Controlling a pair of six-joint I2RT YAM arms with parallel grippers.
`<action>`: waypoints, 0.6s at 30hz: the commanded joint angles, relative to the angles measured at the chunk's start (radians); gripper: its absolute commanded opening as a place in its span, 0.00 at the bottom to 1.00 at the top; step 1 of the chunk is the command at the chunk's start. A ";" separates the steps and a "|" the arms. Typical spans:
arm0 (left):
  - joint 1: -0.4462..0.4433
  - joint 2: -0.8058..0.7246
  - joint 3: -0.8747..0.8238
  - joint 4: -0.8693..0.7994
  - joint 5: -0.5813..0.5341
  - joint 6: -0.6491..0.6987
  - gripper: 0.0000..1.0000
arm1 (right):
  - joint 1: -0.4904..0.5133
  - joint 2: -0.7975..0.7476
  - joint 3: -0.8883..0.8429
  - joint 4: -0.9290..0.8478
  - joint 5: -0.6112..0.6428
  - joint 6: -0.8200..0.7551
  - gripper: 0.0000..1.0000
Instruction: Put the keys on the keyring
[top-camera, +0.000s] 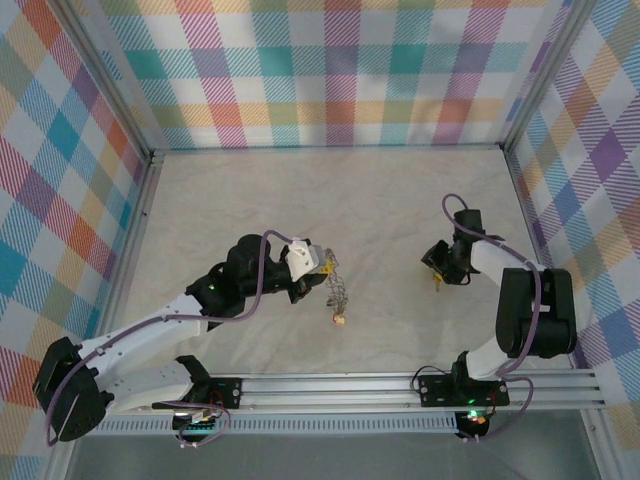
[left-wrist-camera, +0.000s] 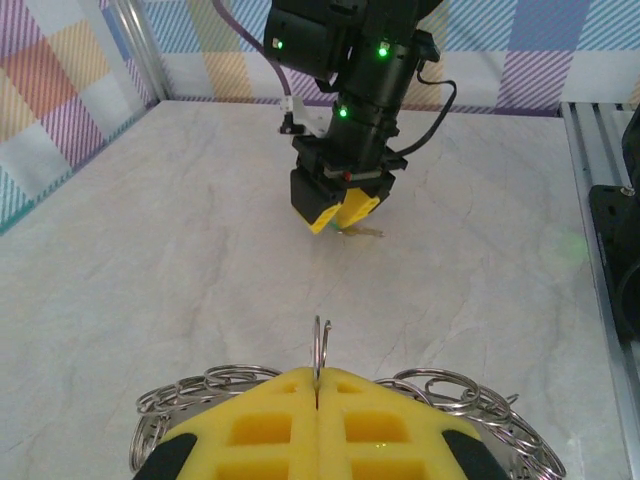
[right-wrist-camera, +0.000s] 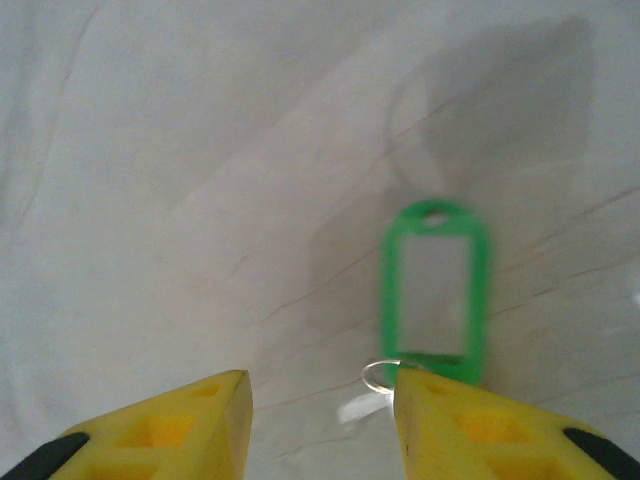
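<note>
Yellow fingers (left-wrist-camera: 270, 420) of the left gripper (left-wrist-camera: 317, 378) press flat together at the bottom of the left wrist view, clenched on the keyring (left-wrist-camera: 320, 345). Its thin wire stands upright out of the seam between them, seen edge-on. Small metal rings (left-wrist-camera: 200, 385) bunch in loops on both sides of the fingers. From above, this bunch trails off the gripper as a short silvery string toward the near edge of the table (top-camera: 380, 200), with a small pale tag (top-camera: 340, 320) at its end

Well apart to the right, the right gripper (right-wrist-camera: 320, 378) points down at the table, its jaws apart and nothing clamped between them. A green tag (right-wrist-camera: 435, 295) lies flat just ahead of its right finger (right-wrist-camera: 470, 430), which covers the tag's near end. The tag's long axis runs almost straight away from the wrist camera, hole end farthest. A little ring (right-wrist-camera: 378, 375) sits at that fingertip; the key (right-wrist-camera: 360, 408) beside it is too blurred to tell its direction. Plaid walls (top-camera: 340, 70) close in the table, and a metal rail (top-camera: 400, 390) runs along its near edge
</note>
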 joint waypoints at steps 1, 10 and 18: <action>0.020 -0.047 -0.003 0.025 -0.018 0.018 0.00 | 0.097 0.011 -0.031 0.043 -0.092 0.079 0.43; 0.057 -0.114 0.000 -0.030 -0.022 0.002 0.00 | 0.299 0.041 0.072 0.084 -0.068 0.127 0.47; 0.059 -0.150 -0.025 -0.035 -0.042 -0.024 0.00 | 0.144 -0.118 0.064 -0.097 0.204 0.109 0.72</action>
